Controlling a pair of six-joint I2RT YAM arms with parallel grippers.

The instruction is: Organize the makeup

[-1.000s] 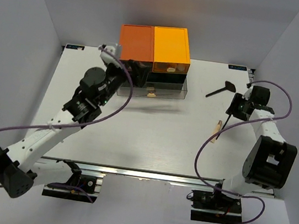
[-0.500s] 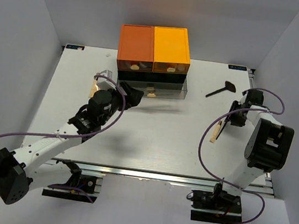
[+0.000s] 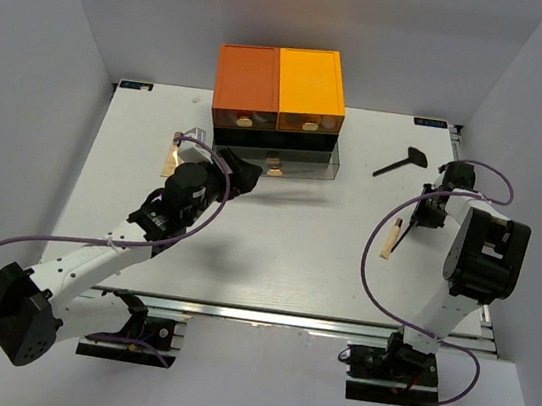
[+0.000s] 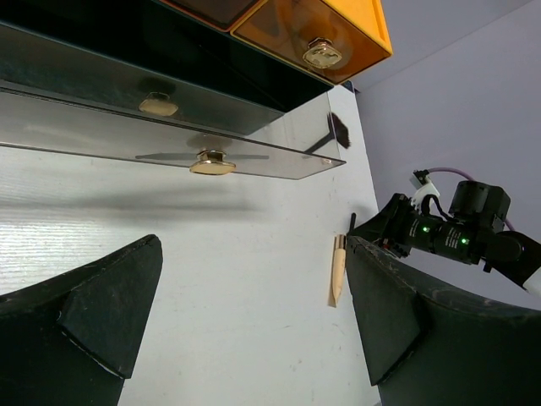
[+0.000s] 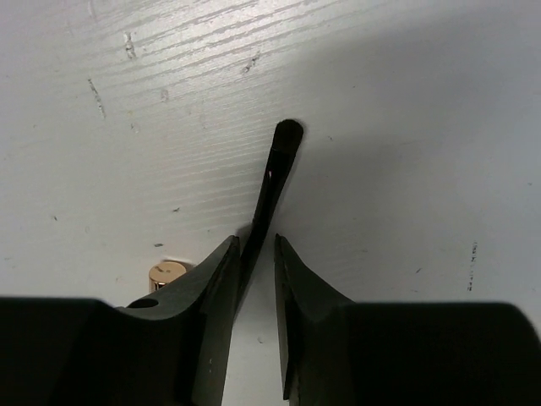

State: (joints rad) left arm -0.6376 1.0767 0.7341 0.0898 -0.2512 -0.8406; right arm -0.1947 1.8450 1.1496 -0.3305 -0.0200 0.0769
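A thin black stick point(image 5: 275, 173) lies on the white table between the fingers of my right gripper point(image 5: 255, 241). It rests against the left finger, with a sliver of table showing on its other side. The jaws stand narrowly apart around it. In the top view the right gripper point(image 3: 426, 213) is low at the stick's point(image 3: 402, 240) far end. A beige tube point(image 3: 390, 238) with a gold cap point(image 5: 166, 272) lies next to it. My left gripper point(image 3: 240, 173) is wide open and empty point(image 4: 254, 330) in front of the drawer box.
The orange-and-dark drawer box point(image 3: 280, 88) stands at the back centre, its lower smoky drawer point(image 4: 169, 127) with a gold knob point(image 4: 212, 162) pulled out. A black brush point(image 3: 399, 164) lies at its right. A beige item point(image 3: 171, 157) lies by the left arm.
My left gripper came down in front of the drawer box. My right gripper dropped over the black stick and its jaws stand around it.
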